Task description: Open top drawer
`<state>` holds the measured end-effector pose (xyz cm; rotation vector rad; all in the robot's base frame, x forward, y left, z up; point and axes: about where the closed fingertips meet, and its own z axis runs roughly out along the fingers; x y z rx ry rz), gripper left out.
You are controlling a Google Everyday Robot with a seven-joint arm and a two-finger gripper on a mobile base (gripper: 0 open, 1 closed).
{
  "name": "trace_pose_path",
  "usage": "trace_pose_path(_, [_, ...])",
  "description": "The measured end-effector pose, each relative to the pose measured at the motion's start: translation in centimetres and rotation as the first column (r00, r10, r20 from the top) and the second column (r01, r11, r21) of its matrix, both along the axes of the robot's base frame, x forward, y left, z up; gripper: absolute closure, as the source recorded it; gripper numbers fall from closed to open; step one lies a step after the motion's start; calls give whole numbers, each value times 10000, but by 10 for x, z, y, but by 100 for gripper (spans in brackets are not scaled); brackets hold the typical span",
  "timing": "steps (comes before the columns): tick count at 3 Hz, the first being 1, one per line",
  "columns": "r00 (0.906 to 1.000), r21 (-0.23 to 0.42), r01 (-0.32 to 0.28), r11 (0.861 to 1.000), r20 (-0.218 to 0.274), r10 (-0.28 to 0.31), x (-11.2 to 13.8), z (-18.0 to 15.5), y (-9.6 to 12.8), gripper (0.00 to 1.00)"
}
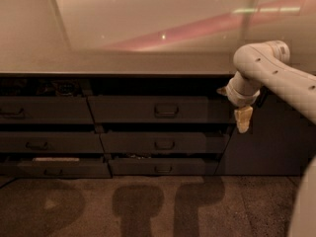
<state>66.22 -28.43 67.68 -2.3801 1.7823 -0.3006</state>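
The top drawer [133, 109] is the wide dark grey front in the upper row under the counter, with a small loop handle [166, 110] at its centre. A dark gap shows between its upper edge and the counter. My gripper [243, 120] hangs pointing downward off the white arm [269, 68], just beyond the drawer's right end. It is at about handle height and well to the right of the handle, touching nothing that I can see.
A narrower drawer [44, 110] with a like handle sits to the left, with clutter visible above it. Lower drawer fronts [158, 143] stack beneath. The pale countertop [123, 58] overhangs them all. A plain dark panel [276, 147] is behind the gripper. Brown carpet [148, 206] lies in front.
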Motion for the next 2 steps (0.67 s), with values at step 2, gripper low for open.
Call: trace_pose_path(2, [9995, 55, 131, 9999, -305, -129, 13, -9, -6, 0])
